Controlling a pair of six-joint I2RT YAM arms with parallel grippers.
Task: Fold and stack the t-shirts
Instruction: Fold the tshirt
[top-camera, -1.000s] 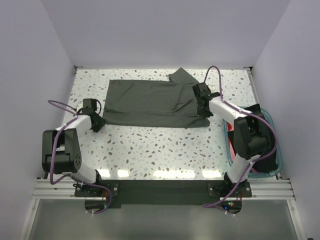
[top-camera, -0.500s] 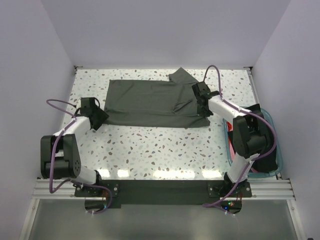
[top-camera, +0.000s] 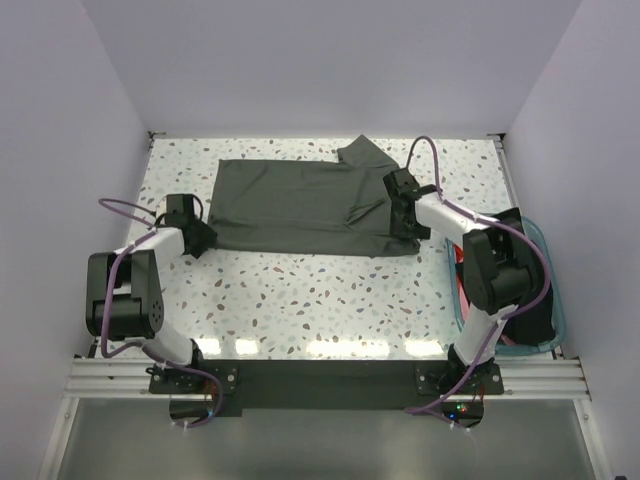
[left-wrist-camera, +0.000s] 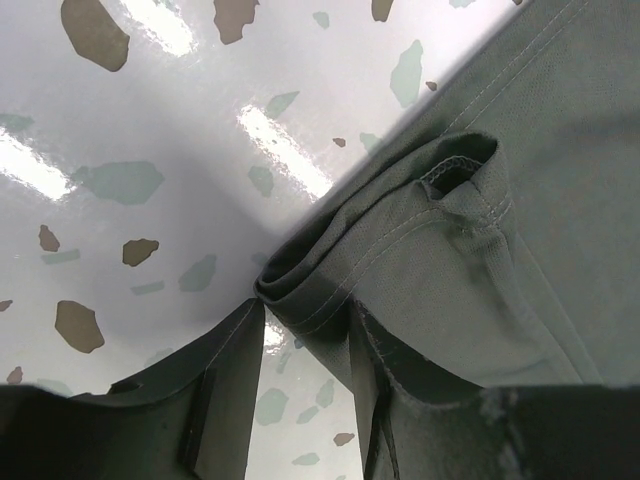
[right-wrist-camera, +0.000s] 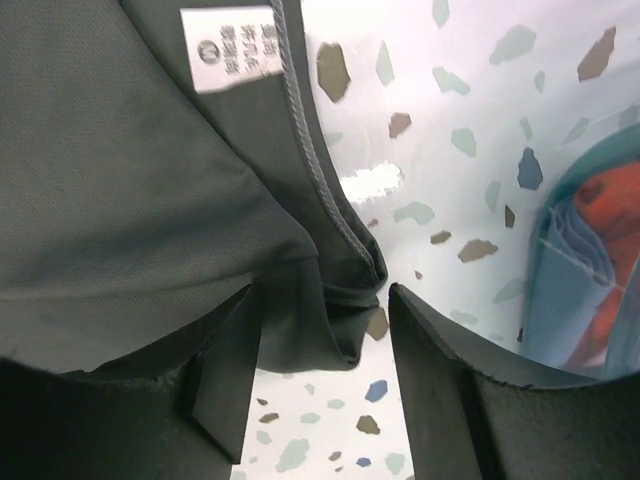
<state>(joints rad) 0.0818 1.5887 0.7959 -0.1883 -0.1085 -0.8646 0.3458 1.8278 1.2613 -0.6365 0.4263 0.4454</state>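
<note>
Bright light, glare on table (top-camera: 330, 345)

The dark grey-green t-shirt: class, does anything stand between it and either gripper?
Nothing visible does. The left gripper, fingers open, straddles the bunched near-left corner of the t-shirt. The right gripper, also open, straddles its right edge. A teal tub of clothes lies just right of the right gripper.

A speckled white surface (top-camera: 330, 300) (glossy, streaked with lamp glare) sits between pale walls (top-camera: 300, 60); a teal tub (top-camera: 561, 315) stands at the surface's right edge.
</note>
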